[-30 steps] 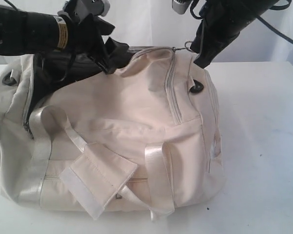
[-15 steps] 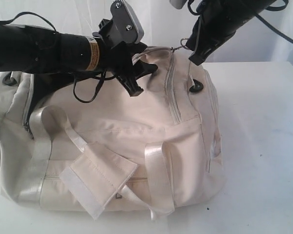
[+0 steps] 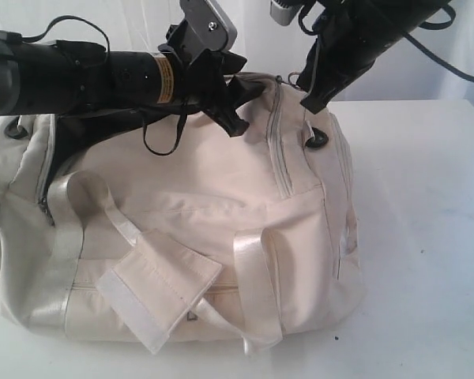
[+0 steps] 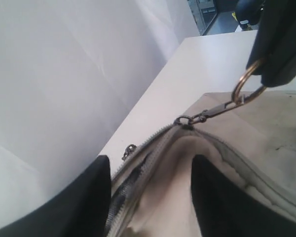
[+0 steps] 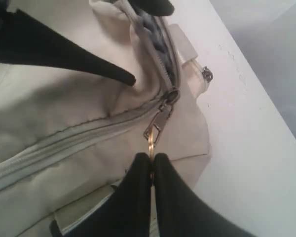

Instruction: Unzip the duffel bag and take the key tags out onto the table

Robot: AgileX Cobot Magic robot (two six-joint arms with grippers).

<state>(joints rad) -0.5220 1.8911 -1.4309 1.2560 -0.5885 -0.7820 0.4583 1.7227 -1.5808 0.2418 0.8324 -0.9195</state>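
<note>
The duffel bag (image 3: pixel 189 205) is sitting on the white table (image 3: pixel 426 237), filling its left and middle, with its shiny straps (image 3: pixel 253 284) drooping over the near face. Farther back, over the top of the bag, the left gripper (image 3: pixel 245 106) is hovering with its jaws spread apart, one finger on each side of the fabric edge by the zipper's end. At the far right of the top, the right gripper (image 5: pixel 151 160) is pinching the metal ring (image 5: pixel 151 143) of the zipper pull (image 5: pixel 158 123), jaws closing tight on it
</note>
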